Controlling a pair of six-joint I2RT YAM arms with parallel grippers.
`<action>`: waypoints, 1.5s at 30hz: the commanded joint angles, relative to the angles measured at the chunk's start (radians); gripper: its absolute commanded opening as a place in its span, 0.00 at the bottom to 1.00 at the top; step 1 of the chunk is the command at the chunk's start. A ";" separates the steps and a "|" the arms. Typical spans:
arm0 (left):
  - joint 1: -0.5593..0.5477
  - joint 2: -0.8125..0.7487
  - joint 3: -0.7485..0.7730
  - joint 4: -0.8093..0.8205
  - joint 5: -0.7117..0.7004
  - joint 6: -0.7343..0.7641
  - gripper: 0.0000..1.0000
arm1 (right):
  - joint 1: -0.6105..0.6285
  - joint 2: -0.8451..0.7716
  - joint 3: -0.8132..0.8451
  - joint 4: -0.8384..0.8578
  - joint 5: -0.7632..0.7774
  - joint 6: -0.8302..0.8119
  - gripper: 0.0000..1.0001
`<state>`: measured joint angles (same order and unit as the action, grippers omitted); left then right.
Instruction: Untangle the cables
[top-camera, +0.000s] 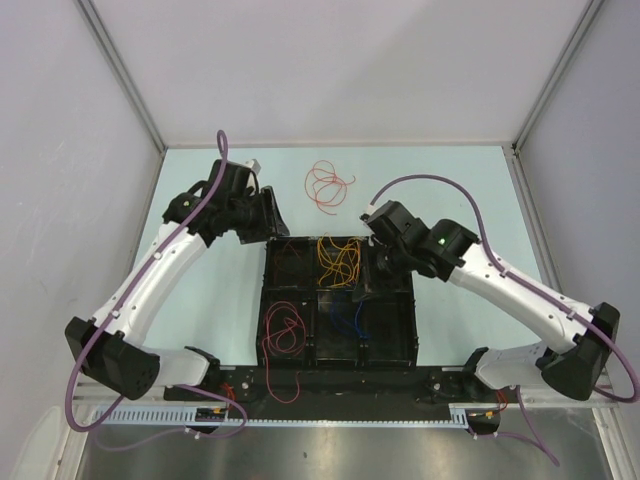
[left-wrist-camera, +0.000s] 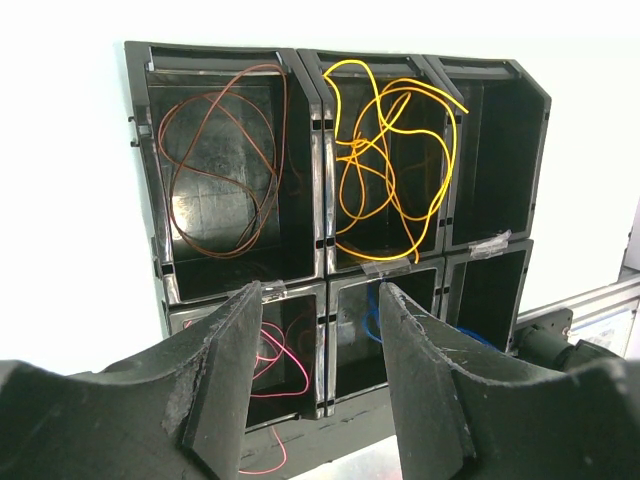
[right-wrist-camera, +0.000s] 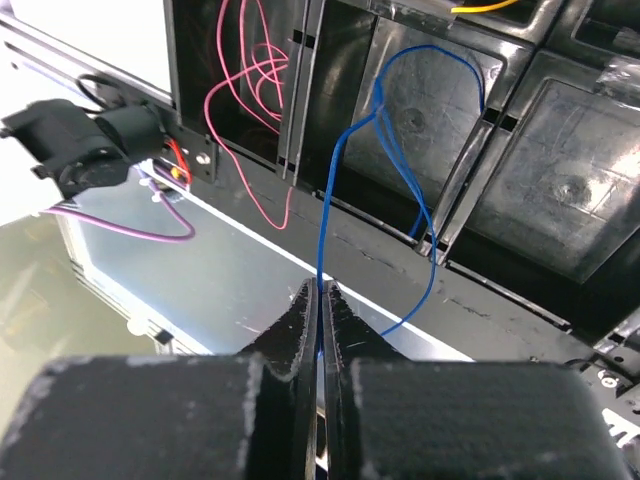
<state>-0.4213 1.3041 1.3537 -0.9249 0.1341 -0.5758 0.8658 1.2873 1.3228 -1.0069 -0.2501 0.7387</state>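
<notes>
Fingers (right-wrist-camera: 298, 322) of the right gripper (right-wrist-camera: 319, 290) are pressed together, pinching the blue cable (right-wrist-camera: 327, 205), which runs straight ahead from their tips into the black bin (right-wrist-camera: 440, 140). Left gripper (left-wrist-camera: 320, 295) stands spread, empty, facing the orange cable (left-wrist-camera: 358, 150).

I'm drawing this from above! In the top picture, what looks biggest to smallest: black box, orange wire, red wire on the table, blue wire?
1. black box
2. orange wire and red wire: about alike, so no ranking between them
3. blue wire, smallest, partly hard to see
</notes>
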 joint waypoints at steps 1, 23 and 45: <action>-0.005 -0.003 0.007 0.023 -0.005 0.002 0.55 | 0.024 0.050 0.000 0.028 0.008 -0.042 0.00; -0.005 0.139 0.169 0.008 -0.030 0.002 0.55 | 0.029 0.386 -0.019 0.149 -0.060 -0.255 0.00; 0.016 0.529 0.547 0.034 -0.097 -0.059 0.60 | -0.103 0.343 0.360 -0.209 0.090 -0.387 0.71</action>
<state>-0.4156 1.7515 1.7958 -0.9337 0.0551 -0.6029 0.7944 1.6878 1.5562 -1.0893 -0.2276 0.3817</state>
